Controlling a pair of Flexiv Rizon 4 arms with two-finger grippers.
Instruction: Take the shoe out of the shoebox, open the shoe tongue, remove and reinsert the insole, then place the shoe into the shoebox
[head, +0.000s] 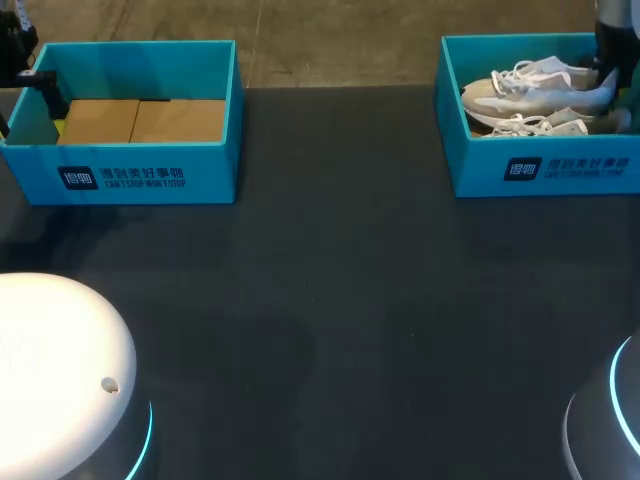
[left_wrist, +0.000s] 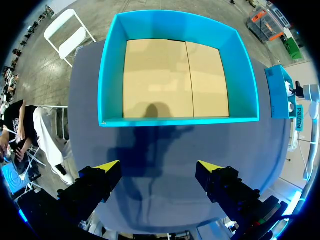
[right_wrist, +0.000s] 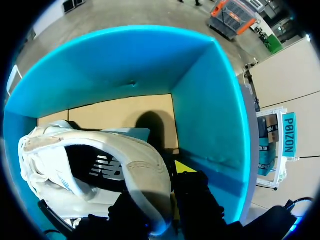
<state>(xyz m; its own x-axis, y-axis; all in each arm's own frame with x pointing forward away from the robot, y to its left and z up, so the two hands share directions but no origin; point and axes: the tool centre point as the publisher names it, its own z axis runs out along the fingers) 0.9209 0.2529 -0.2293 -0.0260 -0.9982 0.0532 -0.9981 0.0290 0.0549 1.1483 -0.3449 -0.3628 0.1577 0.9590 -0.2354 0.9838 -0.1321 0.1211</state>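
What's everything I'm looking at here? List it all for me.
left shoebox: 1, turquoise, table's far left, empty, tan floor.
right shoebox: 1, turquoise, table's far right.
upper shoe: 1, white, inside the right shoebox.
lower shoe: 1, white, beside it in the same box.
table: 1, black.
left gripper: 1, yellow-tipped, open, above the table near the left shoebox.
right gripper: 1, yellow-tipped, inside the right shoebox, shut on the upper shoe's heel.
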